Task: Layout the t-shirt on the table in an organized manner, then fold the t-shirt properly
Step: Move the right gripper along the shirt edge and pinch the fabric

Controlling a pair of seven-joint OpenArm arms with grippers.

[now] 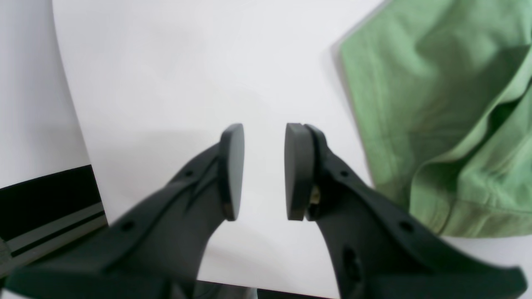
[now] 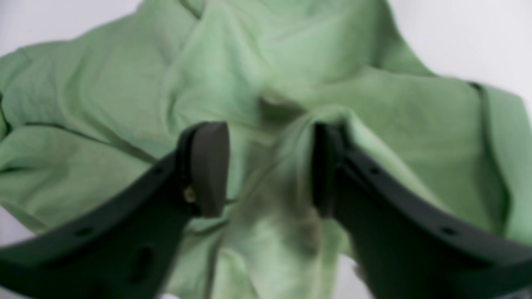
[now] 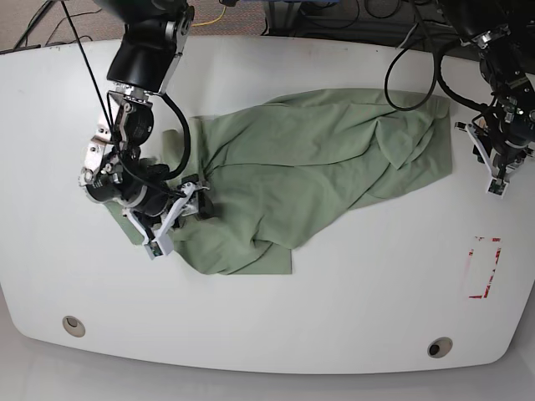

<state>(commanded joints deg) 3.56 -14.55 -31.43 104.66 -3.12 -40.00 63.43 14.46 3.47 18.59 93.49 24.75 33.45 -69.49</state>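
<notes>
My right gripper (image 2: 266,170) was down on the t-shirt (image 3: 318,167), its fingers spread apart with a raised fold of the green cloth between them, draped against one pad; I could not tell whether it was truly pinched, so I call it released. My left gripper (image 1: 264,172) hung with a gap between its pads over bare table (image 3: 251,334), holding nothing, just beside the shirt's hem near the table's far side edge. The shirt lay across the middle of the table, rumpled, one part doubled over itself and ridged with wrinkles. I judged the laying-out barely begun: nothing was flat or squared, the sleeves were not spread, and all the folding was left. The red tape outline (image 3: 483,267) sat well apart from the cloth.
</notes>
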